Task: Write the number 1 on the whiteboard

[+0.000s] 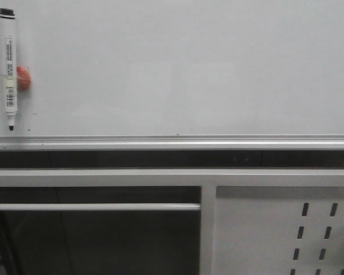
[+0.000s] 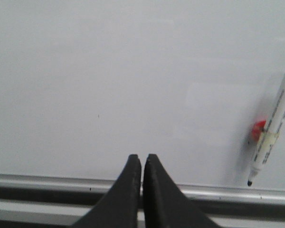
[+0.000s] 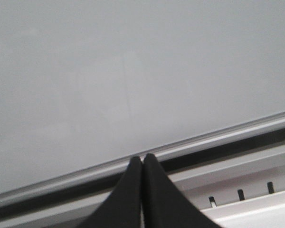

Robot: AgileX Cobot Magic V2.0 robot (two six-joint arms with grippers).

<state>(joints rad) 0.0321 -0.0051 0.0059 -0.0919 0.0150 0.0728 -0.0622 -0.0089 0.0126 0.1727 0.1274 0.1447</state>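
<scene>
Marker (image 1: 9,69) hanging upright, tip down, at the left edge of the whiteboard (image 1: 183,69), clipped to a red holder (image 1: 24,78) just above the rail (image 1: 178,140); no number 1 drawn yet. Looks light, stiff and slick, so best pinched mid-barrel, clear of the tip. Left gripper (image 2: 142,161) and right gripper (image 3: 142,164) both pressed together, holding nothing.

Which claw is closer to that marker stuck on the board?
Left. The marker shows in the left wrist view, off to one side of the shut left claw. The right claw, also shut, faces bare whiteboard with no marker in its view.
</scene>
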